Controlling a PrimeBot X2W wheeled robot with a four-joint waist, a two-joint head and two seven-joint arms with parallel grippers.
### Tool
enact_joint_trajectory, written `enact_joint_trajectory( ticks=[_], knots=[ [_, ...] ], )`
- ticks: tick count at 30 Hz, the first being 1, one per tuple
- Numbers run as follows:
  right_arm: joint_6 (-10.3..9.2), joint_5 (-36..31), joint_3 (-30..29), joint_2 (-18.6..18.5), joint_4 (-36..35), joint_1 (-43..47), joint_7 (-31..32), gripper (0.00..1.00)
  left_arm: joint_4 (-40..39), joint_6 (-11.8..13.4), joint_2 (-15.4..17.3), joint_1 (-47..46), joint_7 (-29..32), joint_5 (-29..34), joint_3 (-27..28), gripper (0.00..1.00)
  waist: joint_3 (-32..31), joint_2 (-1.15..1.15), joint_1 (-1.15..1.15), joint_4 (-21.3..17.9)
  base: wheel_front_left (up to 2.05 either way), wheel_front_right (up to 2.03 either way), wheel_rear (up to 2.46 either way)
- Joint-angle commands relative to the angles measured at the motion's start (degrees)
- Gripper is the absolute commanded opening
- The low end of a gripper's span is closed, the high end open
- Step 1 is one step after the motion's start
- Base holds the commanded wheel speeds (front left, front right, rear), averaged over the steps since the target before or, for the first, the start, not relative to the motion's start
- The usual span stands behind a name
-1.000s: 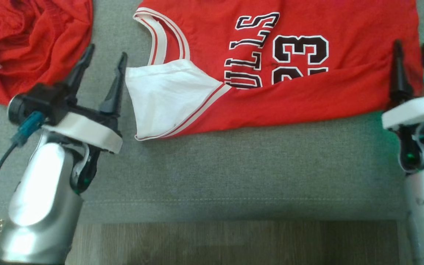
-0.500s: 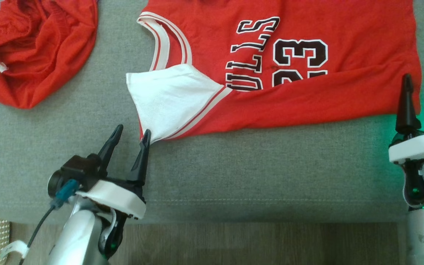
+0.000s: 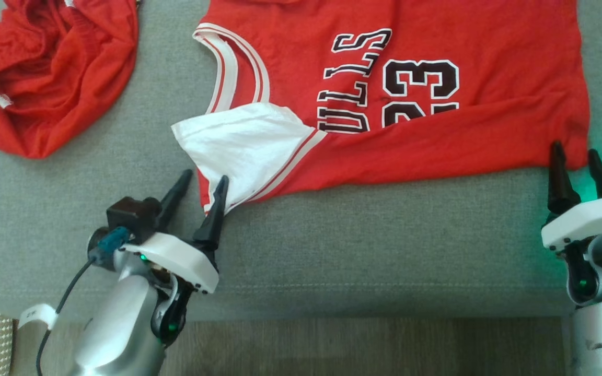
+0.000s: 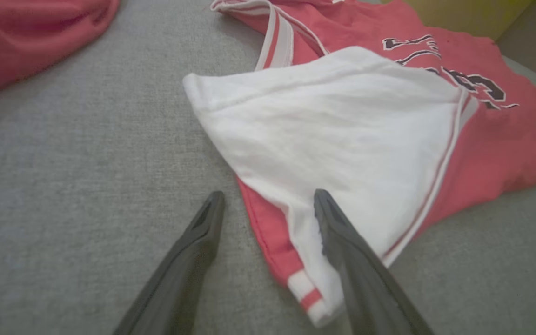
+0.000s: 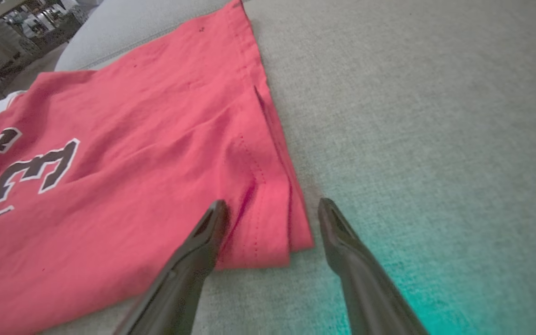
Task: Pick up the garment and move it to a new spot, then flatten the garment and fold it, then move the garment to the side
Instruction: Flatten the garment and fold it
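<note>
Red jersey (image 3: 437,130) lies spread on the grey cushion (image 3: 358,235), its white inner side folded out at the near left corner; the left gripper (image 3: 206,176), fingers apart, straddles that corner's edge; the right gripper (image 3: 574,148), fingers likewise apart, straddles the near right hem corner; another red garment (image 3: 45,78) lies crumpled at far left.

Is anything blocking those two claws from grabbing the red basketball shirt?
Nothing visible does. The left gripper is open with a near corner of the red sleeveless jersey between its fingers. The right gripper, also open, brackets the hem corner. The crumpled red garment lies apart, further left on the grey fabric cushion.
</note>
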Motion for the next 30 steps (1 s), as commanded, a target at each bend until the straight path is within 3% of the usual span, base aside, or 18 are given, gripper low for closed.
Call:
enact_joint_trajectory(
  ticks=[1, 3, 4, 6, 7, 8, 9, 20, 30],
  knots=[
    [-0.01, -0.04, 1.14, 0.19, -1.01, -0.69, 0.66, 1.00, 0.50, -0.35, 1.02, 0.40, 1.23, -1.25, -0.30, 0.93, -0.15, 0.00, 0.00, 0.17, 0.00, 0.00, 0.00],
    [-0.01, -0.17, 1.08, 0.20, -0.22, -0.66, 1.28, 1.00, 1.00, -0.35, 1.57, -0.02, 1.55, -2.72, -1.81, 0.49, -0.20, 0.00, 0.00, 0.31, 0.00, 0.00, 0.00],
    [-0.01, 0.09, 1.47, 0.21, 0.24, -0.76, 1.68, 1.00, 1.24, -0.35, 1.79, -0.35, 1.55, -3.44, -2.49, 0.41, -0.21, 0.00, 0.00, 0.37, 0.00, 0.00, 0.00],
    [-0.01, 1.07, 2.70, 0.21, 1.50, -0.95, 3.09, 1.00, 1.79, -0.35, 2.11, -1.10, 1.60, -5.27, -3.78, 0.00, -0.26, 0.00, 0.00, 0.46, 0.00, 0.00, 0.00],
    [-0.01, 1.14, 3.46, 0.21, 1.89, -0.94, 3.69, 0.84, 2.05, -0.35, 2.46, -1.57, 1.68, -5.88, -4.78, 0.00, -0.29, 0.00, 0.00, 0.49, 0.00, 0.00, 0.00],
    [-0.01, 1.10, 3.80, 0.21, 2.07, -0.93, 3.94, 0.31, 2.36, -0.35, 2.81, -2.03, 1.76, -6.50, -5.67, 0.00, -0.30, 0.00, 0.00, 0.53, 0.00, 0.00, 0.00],
    [-0.01, 1.03, 3.86, 0.21, 2.14, -0.91, 3.97, 0.00, 2.60, -0.36, 3.12, -2.50, 1.77, -7.16, -6.50, 0.00, -0.30, 0.00, 0.00, 0.58, 0.00, 0.00, 0.00],
    [-0.01, 1.55, 4.68, -1.36, -2.11, 2.91, 5.08, 0.00, 3.93, -0.36, 7.41, -4.00, 0.57, -10.68, -9.85, 0.00, -1.56, 0.00, 0.00, 0.11, 0.00, 0.00, 0.00],
    [-0.01, 2.92, 2.75, -3.43, -9.06, 10.46, 9.62, 0.00, -0.06, -0.36, 12.99, -0.74, 3.15, -11.70, -11.98, 0.00, -3.30, 0.00, 0.00, -0.08, 0.00, 0.00, 0.00]
  ],
)
